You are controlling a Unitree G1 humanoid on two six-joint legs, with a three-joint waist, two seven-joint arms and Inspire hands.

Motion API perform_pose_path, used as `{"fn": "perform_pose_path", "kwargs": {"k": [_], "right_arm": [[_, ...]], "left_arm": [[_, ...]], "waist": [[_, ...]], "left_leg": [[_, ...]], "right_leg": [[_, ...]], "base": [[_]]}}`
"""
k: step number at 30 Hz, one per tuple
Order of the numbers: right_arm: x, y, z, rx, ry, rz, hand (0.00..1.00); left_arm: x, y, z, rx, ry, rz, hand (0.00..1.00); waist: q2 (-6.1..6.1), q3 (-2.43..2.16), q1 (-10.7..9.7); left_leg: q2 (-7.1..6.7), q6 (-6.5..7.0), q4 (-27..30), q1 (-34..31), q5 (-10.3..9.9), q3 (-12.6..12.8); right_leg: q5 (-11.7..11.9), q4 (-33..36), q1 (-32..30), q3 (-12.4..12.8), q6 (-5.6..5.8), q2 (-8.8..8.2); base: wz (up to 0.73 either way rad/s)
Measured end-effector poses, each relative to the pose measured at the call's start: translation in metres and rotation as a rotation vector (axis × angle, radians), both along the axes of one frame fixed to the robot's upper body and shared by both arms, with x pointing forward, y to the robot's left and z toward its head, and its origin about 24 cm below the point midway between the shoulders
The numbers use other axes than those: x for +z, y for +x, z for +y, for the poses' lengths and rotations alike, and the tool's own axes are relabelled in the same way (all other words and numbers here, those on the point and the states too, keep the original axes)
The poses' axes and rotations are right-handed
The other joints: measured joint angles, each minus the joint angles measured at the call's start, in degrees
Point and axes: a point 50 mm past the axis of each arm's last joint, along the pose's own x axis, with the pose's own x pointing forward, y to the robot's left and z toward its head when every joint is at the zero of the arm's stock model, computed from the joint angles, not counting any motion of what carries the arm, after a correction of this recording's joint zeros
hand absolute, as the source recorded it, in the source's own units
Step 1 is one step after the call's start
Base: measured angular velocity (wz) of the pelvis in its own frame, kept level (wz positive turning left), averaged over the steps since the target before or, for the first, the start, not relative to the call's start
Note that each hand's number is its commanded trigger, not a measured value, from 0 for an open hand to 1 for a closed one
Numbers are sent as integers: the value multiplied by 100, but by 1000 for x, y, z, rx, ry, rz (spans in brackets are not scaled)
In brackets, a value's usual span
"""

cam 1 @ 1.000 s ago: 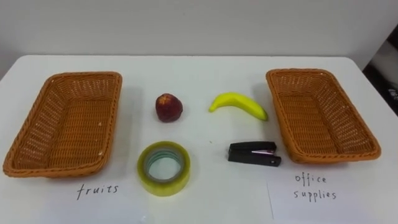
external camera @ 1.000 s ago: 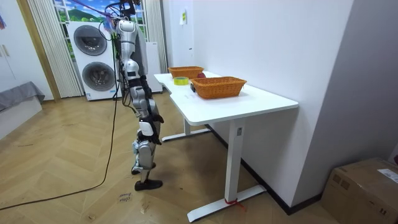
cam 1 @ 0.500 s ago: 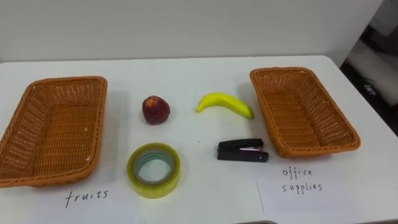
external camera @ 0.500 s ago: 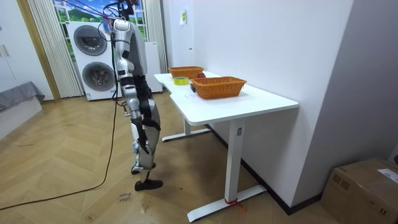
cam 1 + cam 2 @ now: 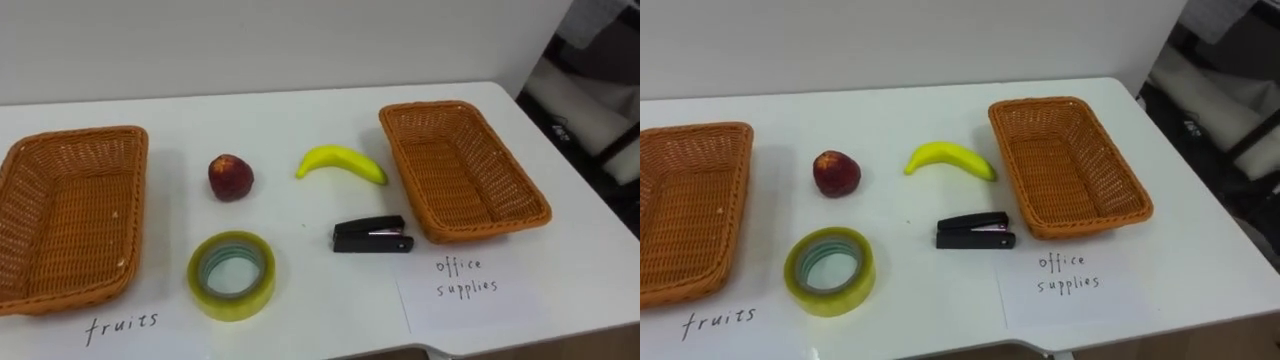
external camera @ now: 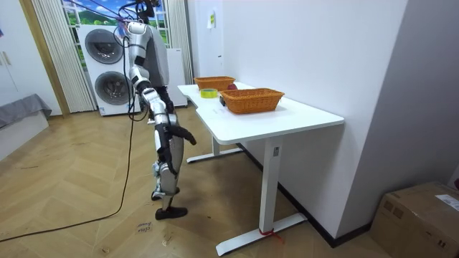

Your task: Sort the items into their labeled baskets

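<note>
Nothing sorted yet, both baskets empty. All four items lie on the white table point(image 5: 300, 105) in the gap between them.

- Left basket point(image 5: 70, 220): runs off the eye view's left side, handwritten label point(image 5: 122, 325) below it.
- Right basket point(image 5: 462, 172): bare table between it and the right table edge, label sheet point(image 5: 462, 290) in front of it.
- Red fruit point(image 5: 230, 177) and banana point(image 5: 340, 163) in the back row, apart from each other. The banana's tip is close to the right basket's rim, not touching.
- Tape roll point(image 5: 232, 303) lies flat in front of the fruit.
- Black stapler point(image 5: 371, 236) sits just beside the right basket's near corner.
- Front table edge shows at the bottom of the eye views.

Room view: the robot stands at the table's long side. Right hand point(image 6: 188, 137) is out toward the table edge, below the tabletop. It is open and holds nothing.

Open wood floor behind the robot, stacked washing machines point(image 6: 107, 68) further back. The wall runs along the table's far side.
</note>
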Motion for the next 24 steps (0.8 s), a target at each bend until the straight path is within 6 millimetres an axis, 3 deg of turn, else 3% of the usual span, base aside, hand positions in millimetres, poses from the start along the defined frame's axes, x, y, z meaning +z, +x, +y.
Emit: {"fn": "perform_pose_path", "kwargs": {"k": [7,17,24], "right_arm": [[39,29,-13,-40,-187,-70,0],[73,44,-20,-61,-362,-92,0],[135,69,-17,-22,-654,-228,0]], "left_arm": [[3,5,3,-12,40,-33,0],[4,4,2,-17,39,-47,0],[3,7,1,-43,23,-46,0]], "waist": [[-34,-14,21],[-35,4,21],[32,34,68]], "left_leg": [[-2,0,4,-94,1,86],[-6,0,21,-136,1,138],[5,1,19,-163,0,138]], "right_leg": [[5,20,-101,46,1,-1],[-3,97,-215,80,5,-5],[-19,186,-319,122,3,16]], "base": [[-4],[-3],[-4]]}}
